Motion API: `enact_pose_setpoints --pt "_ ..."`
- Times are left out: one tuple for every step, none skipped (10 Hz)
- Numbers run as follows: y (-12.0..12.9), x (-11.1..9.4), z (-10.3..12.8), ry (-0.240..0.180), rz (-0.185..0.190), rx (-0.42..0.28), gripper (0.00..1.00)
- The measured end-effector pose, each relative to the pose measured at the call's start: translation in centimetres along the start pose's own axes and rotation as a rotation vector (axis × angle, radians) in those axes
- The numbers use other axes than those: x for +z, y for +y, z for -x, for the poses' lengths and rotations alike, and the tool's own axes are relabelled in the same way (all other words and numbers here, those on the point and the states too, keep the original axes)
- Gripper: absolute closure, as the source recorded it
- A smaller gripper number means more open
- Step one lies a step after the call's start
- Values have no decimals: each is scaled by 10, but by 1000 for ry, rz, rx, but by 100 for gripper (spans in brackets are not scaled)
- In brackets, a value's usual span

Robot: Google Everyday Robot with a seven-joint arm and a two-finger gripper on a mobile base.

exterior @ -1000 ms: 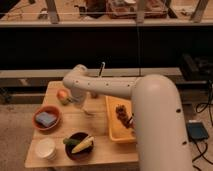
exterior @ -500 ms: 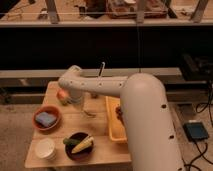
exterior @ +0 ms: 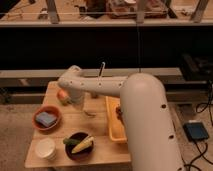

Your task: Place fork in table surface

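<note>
My gripper [exterior: 78,103] hangs from the white arm over the left middle of the wooden table [exterior: 100,132], close above its surface. A small thin grey thing, which looks like the fork [exterior: 90,114], lies on the wood just right of and below the gripper. I cannot tell whether the gripper touches it. The arm's bulky white link covers the right part of the table.
A peach-coloured fruit [exterior: 62,95] sits just left of the gripper. An orange bowl with a blue sponge [exterior: 47,119] stands at the left. A dark bowl with yellow and green food [exterior: 79,145] and a white cup [exterior: 46,148] stand at the front. A yellow tray [exterior: 115,122] is at the right.
The arm has hardly moved over the table. The gripper is still above the wood beside the fruit.
</note>
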Motion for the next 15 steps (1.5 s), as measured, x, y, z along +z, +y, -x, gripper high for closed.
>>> enact_pose_setpoints --pt "0 0 0 0 0 0 80" --pt "0 0 0 0 0 0 80" --pt "0 0 0 0 0 -1 80" --pt "0 0 0 1 -1 -1 80" --pt "0 0 0 1 -1 -1 78" --pt "0 0 0 1 -1 -1 70" --pt "0 0 0 1 -1 -1 59" --pt "0 0 0 1 -1 -1 50" --pt "0 0 0 1 -1 -1 40" --pt "0 0 0 1 -1 -1 28" --pt "0 0 0 1 -1 -1 22" --pt "0 0 0 1 -1 -1 20" --pt "0 0 0 2 -1 -1 20" --pt "0 0 0 2 -1 -1 20" --pt "0 0 0 2 -1 -1 20"
